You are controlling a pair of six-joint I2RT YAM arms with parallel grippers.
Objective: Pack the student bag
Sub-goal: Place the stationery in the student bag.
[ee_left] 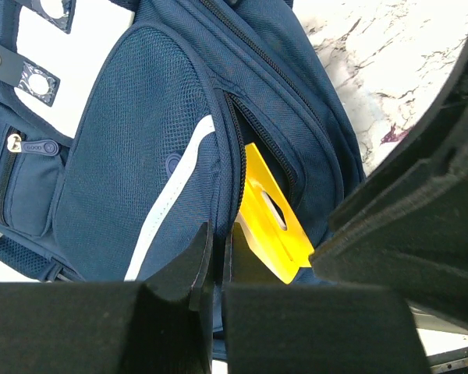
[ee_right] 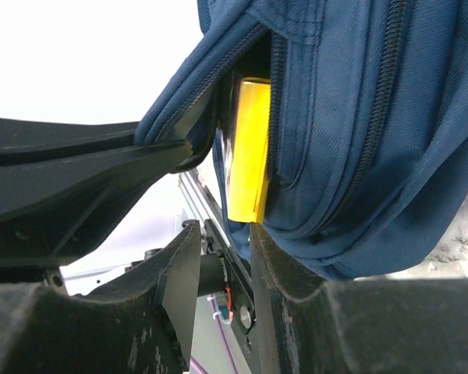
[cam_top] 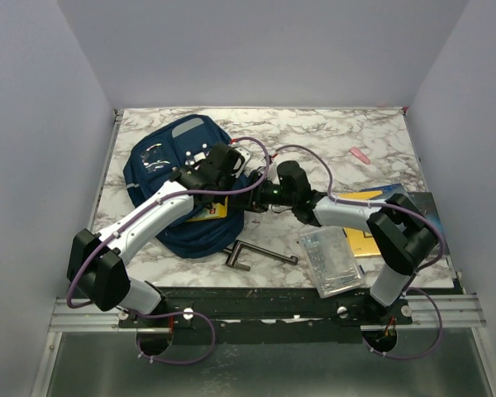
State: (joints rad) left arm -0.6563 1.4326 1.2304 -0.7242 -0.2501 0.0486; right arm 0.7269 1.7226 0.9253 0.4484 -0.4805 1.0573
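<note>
We see the bag (cam_top: 149,186) lying flat on the left part of the table (cam_top: 331,136), with its opening turned to the middle. The left arm (cam_top: 149,219) reaches forward and to the right over the bag, its wrist bent down at the bag's right edge. The left gripper (ee_left: 218,253) is almost closed, and the blue edge of the bag beside the zipper sits pinched between its fingers. In the right wrist view this edge is pulled away, so the opening stands wide.

The right arm (cam_top: 347,211) stretches low to the left across the table, and its wrist points at the same opening. A yellow piece (ee_left: 285,245) sticks halfway out of the bag there. The right gripper (ee_right: 225,238) has its fingers a little apart, and the end of the yellow piece is just at their tips. We cannot tell if they press on it or only stand near it
</note>
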